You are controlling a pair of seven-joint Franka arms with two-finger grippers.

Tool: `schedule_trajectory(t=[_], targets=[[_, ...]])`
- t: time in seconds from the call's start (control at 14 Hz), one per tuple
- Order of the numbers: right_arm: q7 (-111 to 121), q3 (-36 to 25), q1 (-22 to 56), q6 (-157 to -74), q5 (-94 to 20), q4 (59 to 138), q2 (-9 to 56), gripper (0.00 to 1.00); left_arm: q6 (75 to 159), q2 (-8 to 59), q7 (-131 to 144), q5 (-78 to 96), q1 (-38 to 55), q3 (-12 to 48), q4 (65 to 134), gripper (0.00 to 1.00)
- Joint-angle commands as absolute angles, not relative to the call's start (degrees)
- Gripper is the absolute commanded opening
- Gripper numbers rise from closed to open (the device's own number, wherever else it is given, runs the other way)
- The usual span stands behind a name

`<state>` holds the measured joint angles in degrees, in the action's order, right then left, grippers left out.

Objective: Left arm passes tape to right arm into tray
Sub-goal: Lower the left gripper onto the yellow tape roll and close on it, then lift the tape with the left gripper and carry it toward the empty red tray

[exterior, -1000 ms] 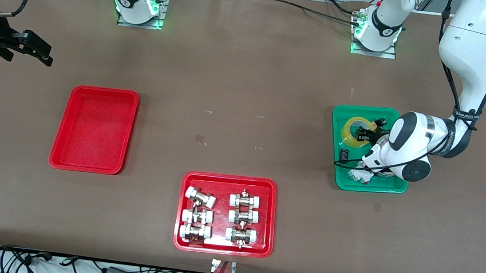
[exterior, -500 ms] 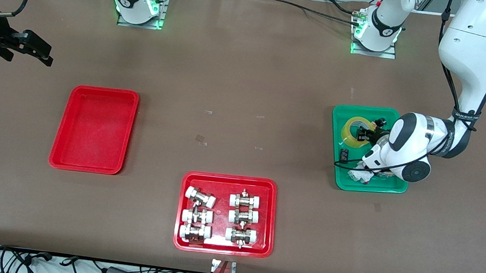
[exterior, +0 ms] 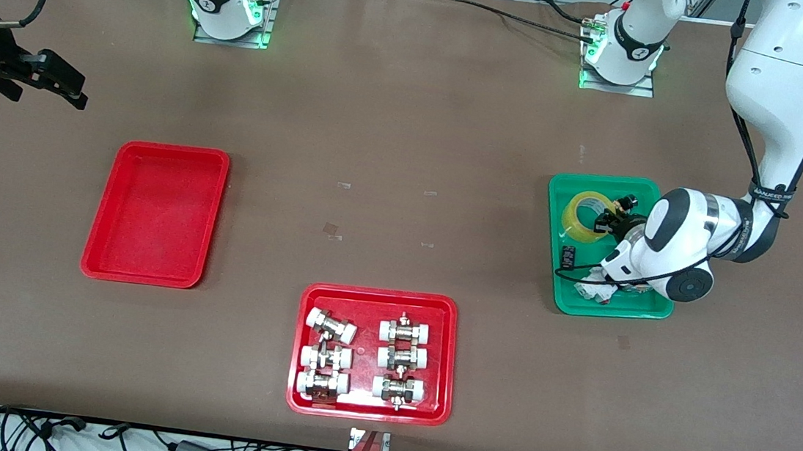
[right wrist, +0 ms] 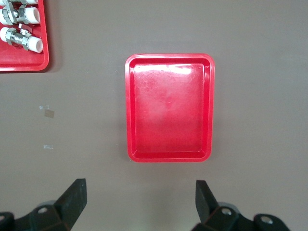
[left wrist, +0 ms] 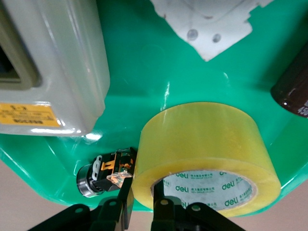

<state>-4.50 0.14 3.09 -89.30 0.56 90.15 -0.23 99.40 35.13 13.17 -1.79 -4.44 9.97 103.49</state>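
The yellow tape (exterior: 581, 215) lies in the green tray (exterior: 563, 289) at the left arm's end of the table. My left gripper (exterior: 603, 223) is down in that tray. In the left wrist view, the left gripper (left wrist: 143, 204) is shut on the wall of the tape (left wrist: 207, 149), one finger inside the pale core and one against the outside. The plain red tray (exterior: 156, 213) sits bare at the right arm's end. My right gripper (exterior: 74, 91) waits in the air beside it, toward the bases. In the right wrist view, the right gripper (right wrist: 140, 195) is open over bare table by the tray (right wrist: 130, 108).
A second red tray (exterior: 378, 298) with several white-capped metal fittings sits near the front camera. In the green tray lie a beige box (left wrist: 53, 67), a white flat piece (left wrist: 211, 24), a dark cylinder (left wrist: 293, 91) and a small metal part (left wrist: 96, 175) right beside the tape.
The left gripper's fingers have closed onto the tape's wall. The tape and wrist shifted slightly. The right arm has not moved.
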Motion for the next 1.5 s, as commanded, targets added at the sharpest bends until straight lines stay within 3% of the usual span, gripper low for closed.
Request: schedule_trajectory(t=[0.0,0.21,0.71,0.93,1.43], targets=[[-4.0,0.5,3.0,-88.8,1.4,89.0,0.2,1.0,96.9,33.9,13.3,-2.3,-4.5,10.5,101.9,0.01],[-4.0,0.5,3.0,-88.7,1.3,89.0,0.1,1.0,87.8,33.2,13.4,-2.3,-3.7,10.8,94.6,0.01],[-4.5,0.4,2.7,-88.9,1.3,88.1,0.2,1.0,68.9,33.2,13.9,-1.0,5.5,11.8,68.9,0.01],[-4.9,0.4,2.9,-88.3,1.4,88.4,0.1,1.0,73.8,33.7,17.2,6.9,7.0,15.6,60.3,0.01],[-4.0,0.4,2.5,-88.2,0.7,88.7,2.8,1.0,100.0,39.5,39.4,18.3,17.5,15.6,60.0,0.0]])
